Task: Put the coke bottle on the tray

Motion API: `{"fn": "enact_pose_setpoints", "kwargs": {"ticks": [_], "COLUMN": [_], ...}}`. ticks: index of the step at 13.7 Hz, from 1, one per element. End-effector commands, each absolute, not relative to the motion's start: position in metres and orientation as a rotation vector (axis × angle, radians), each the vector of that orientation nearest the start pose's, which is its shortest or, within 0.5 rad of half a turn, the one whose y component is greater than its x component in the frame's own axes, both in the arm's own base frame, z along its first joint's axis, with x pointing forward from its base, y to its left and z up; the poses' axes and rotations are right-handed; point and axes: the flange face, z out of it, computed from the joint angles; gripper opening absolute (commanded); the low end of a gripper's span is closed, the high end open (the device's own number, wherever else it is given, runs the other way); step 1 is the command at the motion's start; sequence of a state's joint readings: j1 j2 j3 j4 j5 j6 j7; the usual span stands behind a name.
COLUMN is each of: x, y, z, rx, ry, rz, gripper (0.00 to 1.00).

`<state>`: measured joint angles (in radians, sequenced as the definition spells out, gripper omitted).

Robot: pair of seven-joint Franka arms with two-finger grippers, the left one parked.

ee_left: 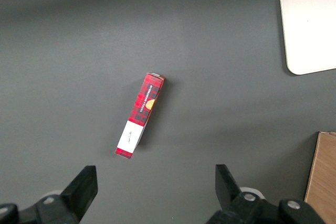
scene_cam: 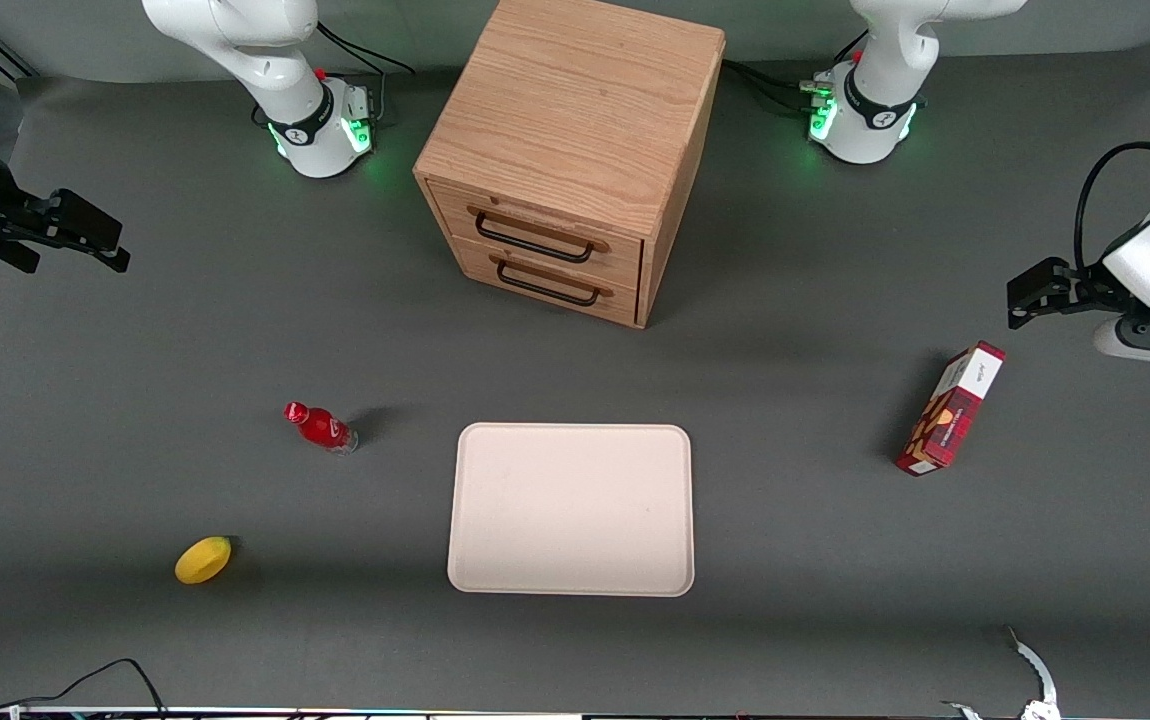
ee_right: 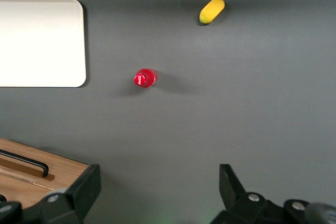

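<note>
Well clear of everything, our gripper [scene_cam: 85,240] hangs with fingers spread apart and empty. The coke bottle [scene_cam: 319,427] stands nearer the front camera, beside the tray [scene_cam: 571,580]; small and top-heavy, it may tip if we clip it. A yellow fruit [scene_cam: 203,559] and wooden drawer cabinet [scene_cam: 565,150] leave the path unobstructed.

Colours on the dark grey table [scene_cam: 135,380]
Coke bottle [scene_cam: 319,428] was red, tray [scene_cam: 571,510] cream-pink, fruit [scene_cam: 203,560] yellow, box [scene_cam: 950,408] red plaid, claw [scene_cam: 85,240] black.
</note>
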<state>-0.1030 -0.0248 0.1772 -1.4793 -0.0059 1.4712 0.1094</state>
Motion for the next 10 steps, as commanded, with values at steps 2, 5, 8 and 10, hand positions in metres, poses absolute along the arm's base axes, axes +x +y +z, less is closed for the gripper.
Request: {"fn": "enact_pose_setpoints", "kwargs": {"ticks": [2,5,8,10], "x": [0.527,0.525,0.523,0.526], "y": [0.044,0.047,0.053,0.058], "z": [0.678,0.679,0.679,0.678], "rx": [-3.135,-3.134,-3.134,-3.133], "ry": [0.067,0.06,0.045,0.03], "rz": [0.007,0.012,0.019,0.017], "gripper": [1.0,1.0,1.0,1.0]}}
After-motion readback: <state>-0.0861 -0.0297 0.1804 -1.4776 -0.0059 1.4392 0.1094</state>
